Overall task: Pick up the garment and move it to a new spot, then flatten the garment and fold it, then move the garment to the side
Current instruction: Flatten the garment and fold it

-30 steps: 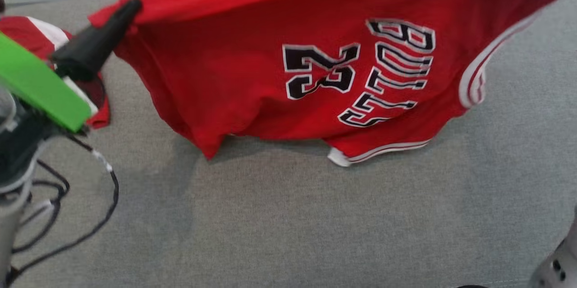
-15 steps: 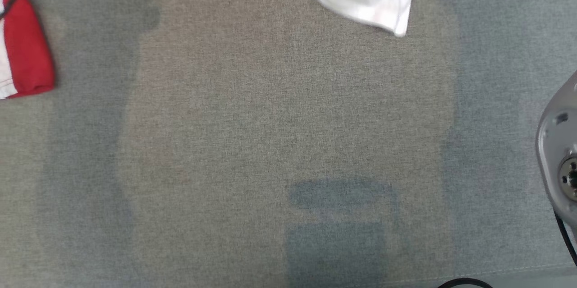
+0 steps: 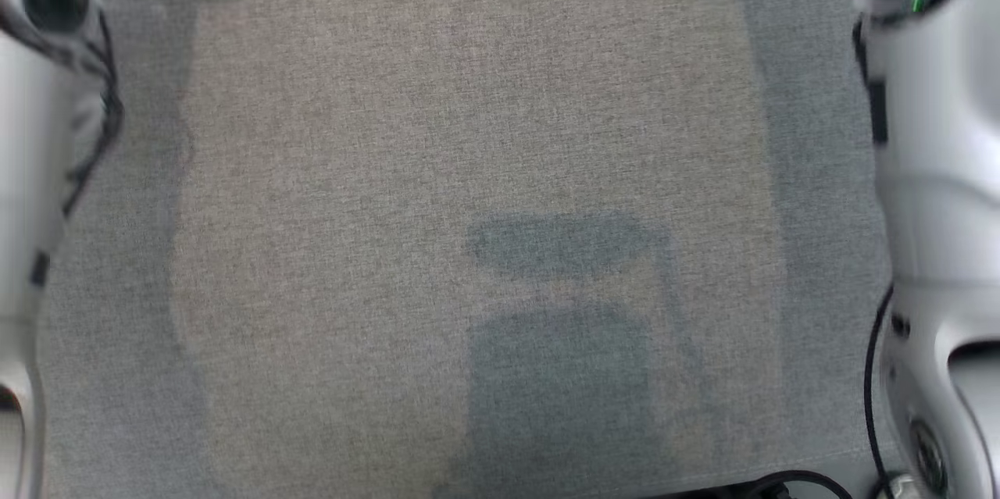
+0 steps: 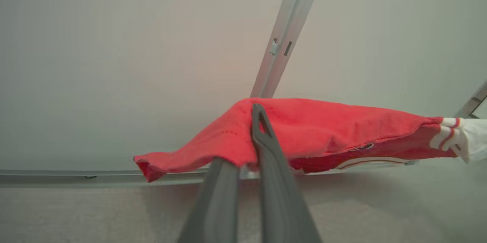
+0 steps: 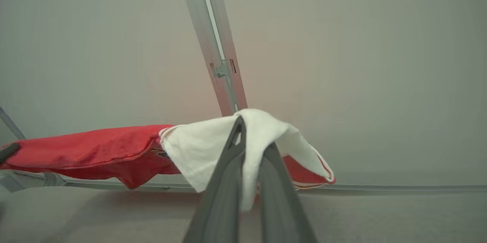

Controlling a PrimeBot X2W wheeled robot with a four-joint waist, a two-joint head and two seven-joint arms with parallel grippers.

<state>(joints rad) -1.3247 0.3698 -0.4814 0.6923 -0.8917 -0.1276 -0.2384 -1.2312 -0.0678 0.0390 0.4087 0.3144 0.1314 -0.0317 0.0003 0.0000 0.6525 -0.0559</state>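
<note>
As left gripper (image 4: 254,132), right gripper (image 5: 253,136) pinch it | garment (image 4: 335,129): 1 | grippers: 2

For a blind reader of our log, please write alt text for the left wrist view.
The left gripper is shut on the edge of a red jersey, held up and stretched to the right. Behind it are a pale wall and a metal post.

Red garment (image 4: 335,129) (aloft) in left claw (image 4: 254,121)

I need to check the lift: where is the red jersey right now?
In both wrist views the red jersey hangs stretched above the grey surface, one red edge in the left gripper, its white end in the right gripper.
</note>
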